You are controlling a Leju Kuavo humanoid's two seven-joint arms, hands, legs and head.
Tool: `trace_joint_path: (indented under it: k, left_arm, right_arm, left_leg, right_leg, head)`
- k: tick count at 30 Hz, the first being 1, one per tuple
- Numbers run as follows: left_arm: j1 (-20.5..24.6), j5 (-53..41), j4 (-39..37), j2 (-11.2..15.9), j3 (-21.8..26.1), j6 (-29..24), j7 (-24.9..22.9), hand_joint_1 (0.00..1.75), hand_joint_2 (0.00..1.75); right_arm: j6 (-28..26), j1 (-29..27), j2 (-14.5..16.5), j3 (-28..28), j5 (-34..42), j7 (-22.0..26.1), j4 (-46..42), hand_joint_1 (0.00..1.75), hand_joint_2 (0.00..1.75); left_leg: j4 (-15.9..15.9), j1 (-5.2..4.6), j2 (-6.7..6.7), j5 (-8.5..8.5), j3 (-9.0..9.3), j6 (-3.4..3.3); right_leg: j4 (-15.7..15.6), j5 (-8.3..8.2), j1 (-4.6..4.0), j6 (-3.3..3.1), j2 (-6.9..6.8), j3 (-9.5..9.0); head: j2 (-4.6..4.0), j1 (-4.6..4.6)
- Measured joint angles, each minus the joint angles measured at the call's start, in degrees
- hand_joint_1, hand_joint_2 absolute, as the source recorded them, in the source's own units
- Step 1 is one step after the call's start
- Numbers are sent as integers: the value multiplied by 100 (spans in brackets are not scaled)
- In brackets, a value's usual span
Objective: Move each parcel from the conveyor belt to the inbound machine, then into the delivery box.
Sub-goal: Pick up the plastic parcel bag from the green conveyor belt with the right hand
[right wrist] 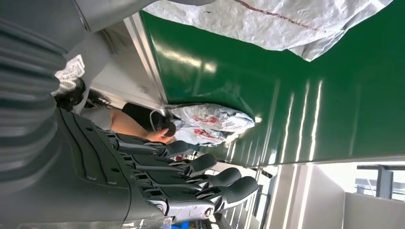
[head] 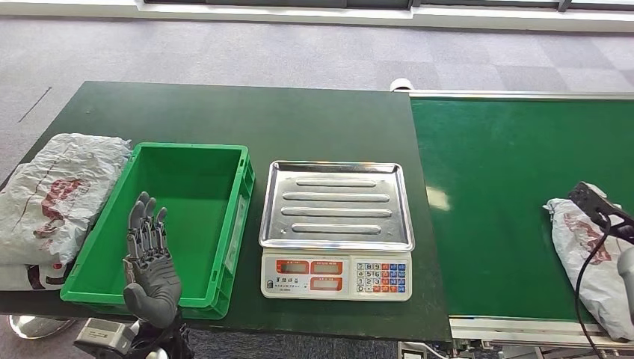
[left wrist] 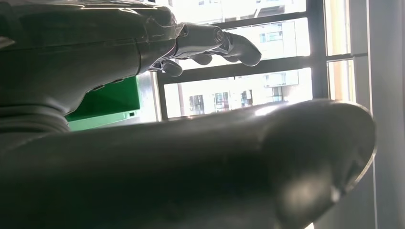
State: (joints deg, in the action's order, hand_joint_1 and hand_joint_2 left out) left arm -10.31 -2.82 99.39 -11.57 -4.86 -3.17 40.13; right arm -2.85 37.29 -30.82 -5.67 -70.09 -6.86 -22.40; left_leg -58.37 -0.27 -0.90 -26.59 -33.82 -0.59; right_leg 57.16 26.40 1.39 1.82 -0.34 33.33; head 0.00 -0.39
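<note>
your head view looks down from high on the table (head: 314, 120) and conveyor belt (head: 493, 172). each wrist view sits close behind its hand; the right wrist shares that belt (right wrist: 296, 105) and a parcel (right wrist: 267, 19).

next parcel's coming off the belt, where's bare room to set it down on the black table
The steel scale tray is bare, and so is the green plastic crate, though the left robot hand hovers over its near corner. The table's far strip is free. The left edge is crowded with white crumpled parcels.
</note>
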Motion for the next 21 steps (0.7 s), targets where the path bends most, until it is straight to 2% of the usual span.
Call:
trace_joint_path:
  k: [5,9,15,21]
  left_arm:
    - [130,107,-125,37,-1,-5,-1,0,0]
    - [166,122,-149,45,0,-19,-14,0,0]
    - [241,33,-145,45,-1,-17,-87,0,0]
    - [381,29,-192,50,0,10,-125,0,0]
  right_arm:
    - [243,-277,62,-142,465,609,4,0,175]
    - [340,-572,249,-252,801,1017,4,0,175]
    - [200,-909,528,-371,988,1080,3,0,175]
    - [159,-1074,628,-461,1082,1104,-3,0,175]
  left_leg:
    - [1,1,1,0,0,0]
    - [1,1,1,0,-1,0]
    - [1,1,-2,0,-2,0]
    - [1,0,-1,0,-2,0]
  right_leg:
    - [1,0,-1,0,1,-2]
    - [1,1,-1,0,1,0]
    - [1,1,-1,0,-1,0]
    - [1,1,0,0,-1,0]
  head:
    - [0,1]
    - [0,1]
    - [0,1]
    - [0,0]
